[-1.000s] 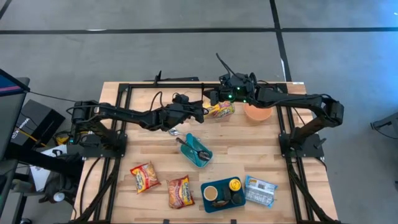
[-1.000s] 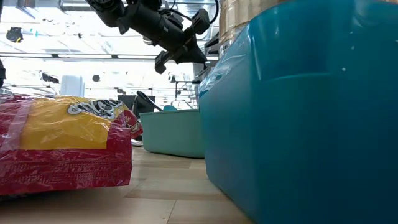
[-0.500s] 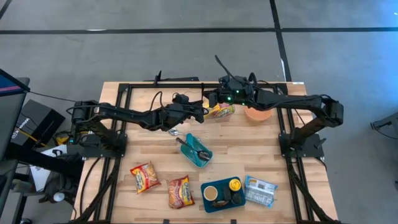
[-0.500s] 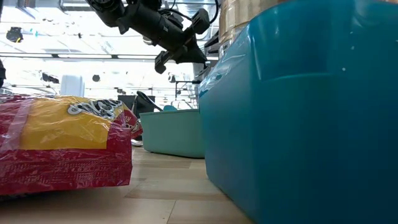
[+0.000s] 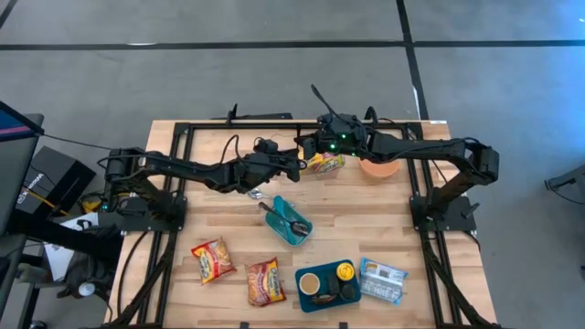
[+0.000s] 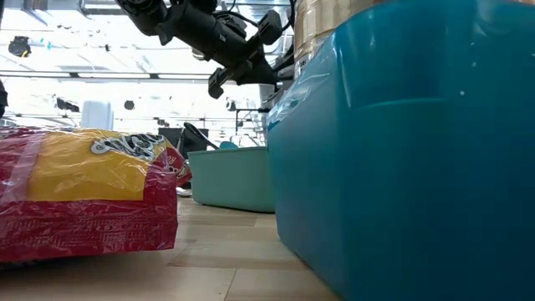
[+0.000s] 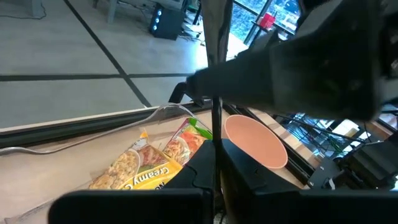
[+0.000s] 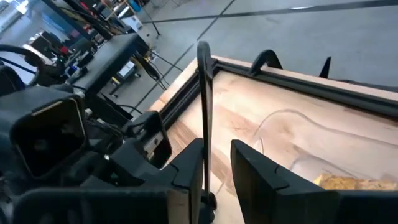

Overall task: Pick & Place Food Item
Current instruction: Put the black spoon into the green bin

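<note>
Yellow packet [image 5: 324,163] lies under the right gripper; right gripper [image 5: 313,146] (part open around a thin black rod [image 8: 204,106]) nearer, left gripper [image 5: 294,168] clenched on the rod.

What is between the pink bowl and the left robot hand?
The yellow food packet lies between the pink bowl and the left gripper, which is shut. The high view shows this; the left wrist view shows packet and bowl side by side.

Near the back edge of the wooden counter [image 5: 366,206], a yellow crinkled food packet [image 5: 326,163] is lying just left of a shallow pink bowl [image 5: 378,167]. A teal rectangular tray [image 5: 291,222] is sitting mid-counter, with two red-and-yellow noodle packets [image 5: 213,260] lying front-left.
</note>
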You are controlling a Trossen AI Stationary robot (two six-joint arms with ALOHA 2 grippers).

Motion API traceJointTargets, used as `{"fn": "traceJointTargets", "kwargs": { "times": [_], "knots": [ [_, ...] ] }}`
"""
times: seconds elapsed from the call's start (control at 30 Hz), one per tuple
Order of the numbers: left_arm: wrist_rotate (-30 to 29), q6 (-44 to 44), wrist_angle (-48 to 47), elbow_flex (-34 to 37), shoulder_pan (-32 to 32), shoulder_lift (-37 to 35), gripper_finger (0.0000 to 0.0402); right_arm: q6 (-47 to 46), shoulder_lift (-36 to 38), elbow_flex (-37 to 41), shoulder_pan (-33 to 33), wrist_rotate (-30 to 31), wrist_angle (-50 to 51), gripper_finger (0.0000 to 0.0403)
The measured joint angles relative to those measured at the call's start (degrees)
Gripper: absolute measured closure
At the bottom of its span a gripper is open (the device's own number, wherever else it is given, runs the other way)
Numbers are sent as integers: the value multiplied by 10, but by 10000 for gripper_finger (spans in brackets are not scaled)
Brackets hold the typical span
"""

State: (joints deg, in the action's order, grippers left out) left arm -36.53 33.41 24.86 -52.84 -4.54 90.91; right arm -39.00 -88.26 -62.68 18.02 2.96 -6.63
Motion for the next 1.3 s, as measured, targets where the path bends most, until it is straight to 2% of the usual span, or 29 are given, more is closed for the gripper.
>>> {"fn": "traceJointTargets", "kwargs": {
  "times": [0.23,0.53,0.7,0.87,1.03,1.3],
  "knots": [
    [9,0,0,0,0,0,396,0,1,0,0,-1,-1,339],
    [8,-1,-1,0,0,0,393,0,1,0,0,-1,-3,396],
    [9,-1,0,0,0,0,379,0,1,0,0,0,-3,397],
    [35,-7,-1,0,-4,0,361,8,1,0,0,-4,4,399],
    [80,-26,-14,0,-11,-10,325,25,1,0,2,-16,16,401],
    [83,-27,-111,-1,-10,-75,286,52,8,0,14,-29,41,402]
  ]
}}
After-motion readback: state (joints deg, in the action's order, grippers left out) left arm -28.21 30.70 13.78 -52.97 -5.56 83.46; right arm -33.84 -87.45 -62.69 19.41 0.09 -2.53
